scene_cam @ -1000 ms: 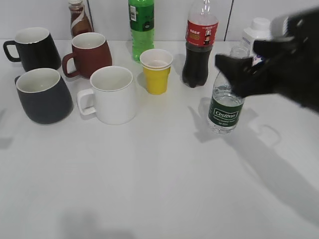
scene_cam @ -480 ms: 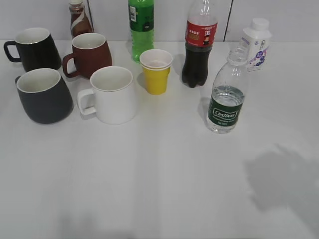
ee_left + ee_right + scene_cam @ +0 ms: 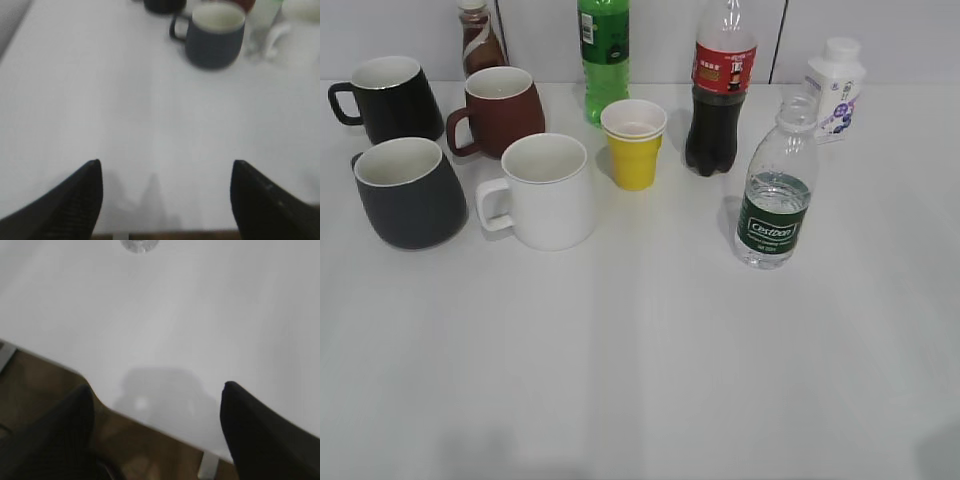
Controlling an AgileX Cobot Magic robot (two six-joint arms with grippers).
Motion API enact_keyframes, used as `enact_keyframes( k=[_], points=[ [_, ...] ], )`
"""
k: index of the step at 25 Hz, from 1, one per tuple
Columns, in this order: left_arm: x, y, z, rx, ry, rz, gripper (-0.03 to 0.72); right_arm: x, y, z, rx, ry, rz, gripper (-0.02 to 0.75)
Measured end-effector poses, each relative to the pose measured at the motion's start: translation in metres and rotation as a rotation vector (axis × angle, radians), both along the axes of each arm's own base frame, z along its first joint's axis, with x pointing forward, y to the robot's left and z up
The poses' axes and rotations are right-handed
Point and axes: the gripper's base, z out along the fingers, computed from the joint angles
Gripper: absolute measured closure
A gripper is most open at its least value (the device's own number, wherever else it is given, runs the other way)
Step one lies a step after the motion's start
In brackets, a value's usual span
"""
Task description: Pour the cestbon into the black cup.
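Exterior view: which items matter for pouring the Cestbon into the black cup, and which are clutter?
Job:
- small clear green-labelled Cestbon bottle, uncapped
- large matte charcoal mug

Clutter:
- glossy black mug
- brown-red mug
- white mug
- yellow paper cup
- cola bottle
- green soda bottle
- small white bottle

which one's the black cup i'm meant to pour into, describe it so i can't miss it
Look at the cluster of mugs on the left of the white table. The black cup is the front-left one, beside the white mug: matte charcoal, widening toward its base, unlike the glossy straight-sided black mug behind.
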Motion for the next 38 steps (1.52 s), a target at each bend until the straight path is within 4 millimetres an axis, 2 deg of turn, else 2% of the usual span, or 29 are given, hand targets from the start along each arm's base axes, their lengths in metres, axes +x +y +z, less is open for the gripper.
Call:
enact_keyframes(
  k=[2, 6, 19, 23, 28, 34, 38],
  points=[
    [0.001, -0.001, -0.008, -0.008, 0.036, -0.007, 0.095, -0.002, -0.001, -0.003, 0.024, -0.03, 0.001, 0.152],
    [0.009, -0.004, -0.012, -0.036, -0.006, -0.024, 0.096, -0.001, 0.0, -0.005, 0.023, -0.024, 0.0, 0.151],
    [0.01, -0.005, -0.013, -0.041, -0.014, -0.029, 0.126, -0.001, 0.0, -0.005, 0.025, -0.03, -0.016, 0.153],
    [0.01, -0.005, -0.013, -0.041, -0.017, -0.028, 0.127, 0.0, -0.002, -0.005, 0.024, -0.033, -0.123, 0.153],
    [-0.001, -0.004, -0.013, -0.043, -0.084, 0.031, 0.157, 0.0, -0.006, -0.004, 0.024, -0.042, -0.318, 0.153],
    [-0.004, -0.005, -0.013, -0.041, -0.109, 0.078, 0.2, -0.024, -0.01, -0.003, 0.068, -0.19, -0.402, 0.153],
    [-0.004, -0.005, -0.013, -0.041, -0.112, 0.079, 0.225, -0.026, -0.011, -0.003, 0.068, -0.204, -0.424, 0.153]
  ],
)
